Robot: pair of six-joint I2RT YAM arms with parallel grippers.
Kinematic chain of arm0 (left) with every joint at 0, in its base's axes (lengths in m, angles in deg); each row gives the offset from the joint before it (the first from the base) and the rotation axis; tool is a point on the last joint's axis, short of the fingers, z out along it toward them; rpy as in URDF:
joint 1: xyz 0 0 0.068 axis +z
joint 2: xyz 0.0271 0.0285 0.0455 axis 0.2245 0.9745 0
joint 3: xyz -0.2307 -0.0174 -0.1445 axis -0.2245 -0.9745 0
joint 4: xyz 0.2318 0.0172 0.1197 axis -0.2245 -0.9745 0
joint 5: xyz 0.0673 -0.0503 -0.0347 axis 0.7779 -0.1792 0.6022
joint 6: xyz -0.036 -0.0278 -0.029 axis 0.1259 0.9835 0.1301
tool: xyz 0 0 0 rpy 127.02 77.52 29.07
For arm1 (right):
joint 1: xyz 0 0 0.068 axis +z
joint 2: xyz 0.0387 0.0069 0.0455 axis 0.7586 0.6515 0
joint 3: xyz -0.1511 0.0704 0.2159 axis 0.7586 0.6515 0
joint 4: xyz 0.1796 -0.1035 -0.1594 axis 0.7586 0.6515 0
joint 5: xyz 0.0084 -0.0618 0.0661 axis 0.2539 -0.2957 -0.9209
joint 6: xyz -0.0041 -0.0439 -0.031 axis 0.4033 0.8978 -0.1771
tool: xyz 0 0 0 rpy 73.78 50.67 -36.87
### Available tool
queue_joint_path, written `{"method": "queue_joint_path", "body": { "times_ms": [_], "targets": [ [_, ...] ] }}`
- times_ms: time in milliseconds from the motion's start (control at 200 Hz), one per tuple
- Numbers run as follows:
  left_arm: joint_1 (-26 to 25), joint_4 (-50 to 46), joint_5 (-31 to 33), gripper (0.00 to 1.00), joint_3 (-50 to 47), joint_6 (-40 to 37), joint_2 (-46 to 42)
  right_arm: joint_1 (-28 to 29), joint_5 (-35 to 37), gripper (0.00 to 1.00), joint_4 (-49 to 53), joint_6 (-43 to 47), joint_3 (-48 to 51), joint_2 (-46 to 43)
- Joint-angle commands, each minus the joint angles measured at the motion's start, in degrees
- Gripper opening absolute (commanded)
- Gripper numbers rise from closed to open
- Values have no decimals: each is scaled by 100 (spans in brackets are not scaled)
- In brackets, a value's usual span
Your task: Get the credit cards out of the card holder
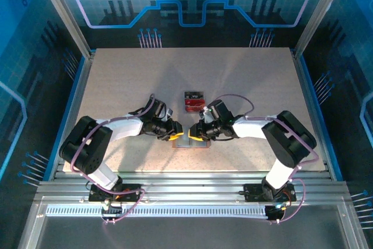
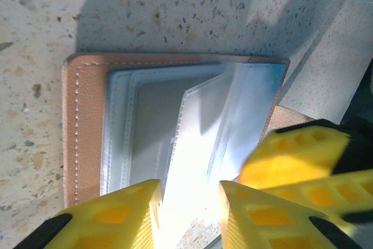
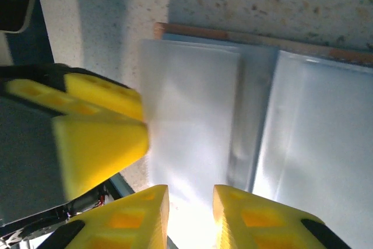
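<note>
The tan-brown card holder [image 1: 187, 143] lies open on the table, its grey-blue clear sleeves [image 2: 151, 121] facing up. My left gripper [image 2: 190, 202] is open over its near edge, with a bright sleeve leaf lying in the gap between the fingers. My right gripper [image 3: 191, 208] is also open, straddling the edge of another sleeve [image 3: 192, 97]. The two grippers [image 1: 178, 134] [image 1: 195, 135] meet tip to tip above the holder. The sleeves I can see hold no cards. Red and dark credit cards [image 1: 193, 101] lie in a small pile just behind the grippers.
Raised metal rails [image 1: 76, 86] border the speckled table [image 1: 128, 80] on the left and right. The right gripper's yellow fingers [image 2: 303, 161] crowd the left wrist view, and the left gripper's fingers [image 3: 99, 138] crowd the right wrist view.
</note>
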Motion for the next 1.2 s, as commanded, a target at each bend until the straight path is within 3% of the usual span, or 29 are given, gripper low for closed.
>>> {"method": "queue_joint_path", "body": {
  "times_ms": [0,515,1196],
  "targets": [
    [-52,-48,-174,31,181,37,-176,-120,221,27,677,261,-253,-437],
    [-474,-392,-183,38,1058,-157,124,-776,633,28,2223,864,-317,-1864],
    [-1267,-206,-142,41,1956,-48,1556,-1272,659,28,2694,1010,160,-2737]
  ]
}}
